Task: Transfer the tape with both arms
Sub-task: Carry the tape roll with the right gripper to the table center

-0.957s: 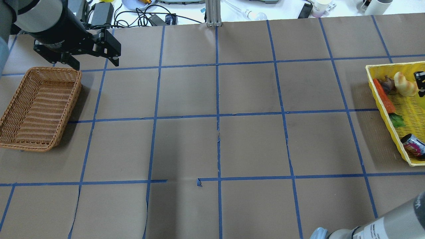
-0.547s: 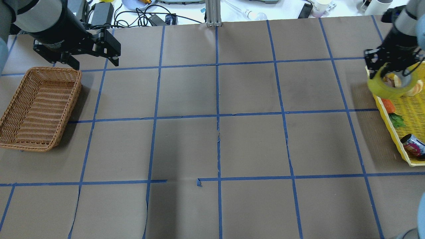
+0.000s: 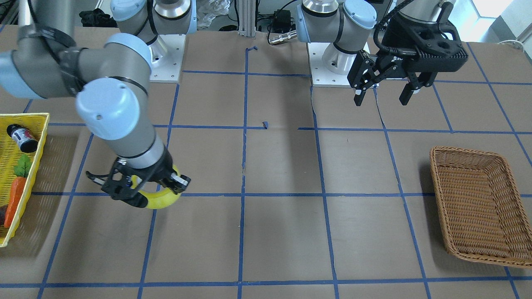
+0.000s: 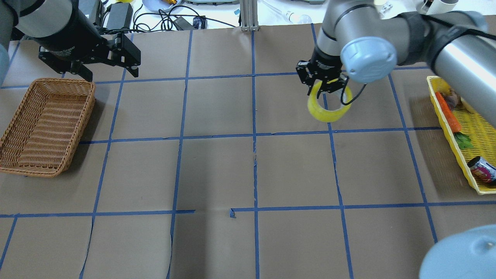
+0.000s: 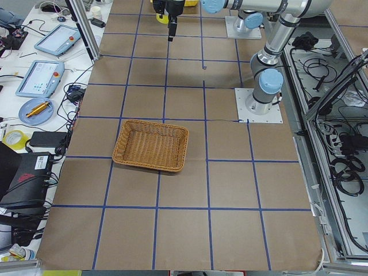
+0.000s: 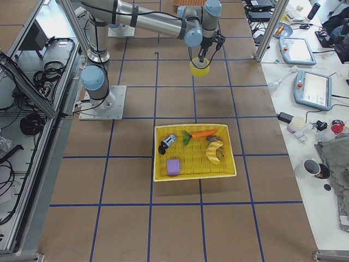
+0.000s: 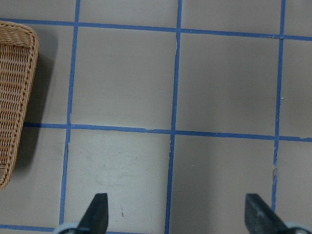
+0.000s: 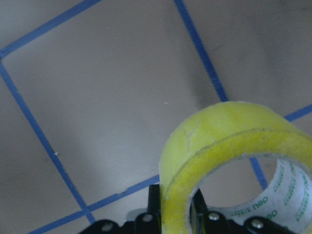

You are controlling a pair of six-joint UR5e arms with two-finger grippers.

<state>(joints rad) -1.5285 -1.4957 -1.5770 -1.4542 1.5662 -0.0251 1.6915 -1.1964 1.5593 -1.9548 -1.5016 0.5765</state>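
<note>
The yellow tape roll (image 4: 329,106) hangs from my right gripper (image 4: 324,83), which is shut on the roll's wall and holds it above the table, right of centre. It also shows in the front-facing view (image 3: 165,201), in the exterior right view (image 6: 199,67) and close up in the right wrist view (image 8: 219,141), with one finger inside the ring and one outside. My left gripper (image 4: 109,73) is open and empty, high over the far left of the table beside the wicker basket's (image 4: 90,101) far end. It shows open in the front-facing view (image 3: 381,99) and the left wrist view (image 7: 176,209).
The wicker basket (image 3: 437,174) stands empty at the left edge. A yellow basket (image 4: 451,130) at the right edge holds a carrot (image 4: 447,112), a can (image 4: 482,168) and other items. Cables and devices lie beyond the far edge.
My right arm has carried the tape from above the yellow basket leftward to right of the table's middle. The left arm has not moved.
</note>
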